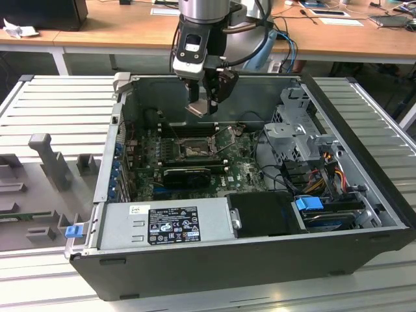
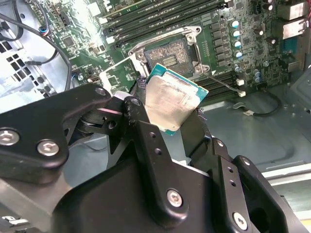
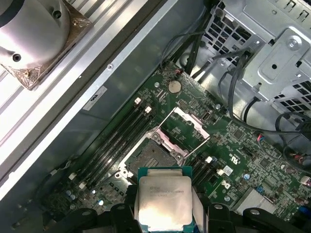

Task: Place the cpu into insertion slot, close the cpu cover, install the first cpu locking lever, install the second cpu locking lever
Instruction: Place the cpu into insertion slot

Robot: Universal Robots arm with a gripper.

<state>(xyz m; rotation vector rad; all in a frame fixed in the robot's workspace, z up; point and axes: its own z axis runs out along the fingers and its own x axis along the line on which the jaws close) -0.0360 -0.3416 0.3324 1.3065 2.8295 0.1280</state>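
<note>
- The open computer case (image 1: 263, 266) lies on the ribbed metal worktop (image 1: 58, 104). Its walls stand close around the arm, so a sideways correction could, I judge, knock the claw (image 1: 208, 101) against the rear wall.
- The green circuit board (image 1: 248, 173) fills the case floor. A hard descent could press on it or on the long memory slots (image 3: 114, 141) just beside the socket.
- The insertion slot (image 3: 151, 156) is uncovered, with its dark centre exposed. The main hazard is the chip landing skewed or turned the wrong way, which could damage the contacts inside.
- The cpu cover (image 3: 190, 125) is swung open beside the slot, and a wire lever (image 3: 200, 144) runs along that side. Either could catch a corner of the chip if the approach drifts towards them.
- The cpu (image 2: 172, 104) is clamped between the claw's fingers (image 2: 146, 141) by its edges, with its pale metal top in plain sight in both wrist views. It projects beyond the fingertips and hangs in the air above the slot, apart from it. In the exterior view it looks tilted relative to the board. The grip covers only part of the edges, so a slip seems possible.
</note>
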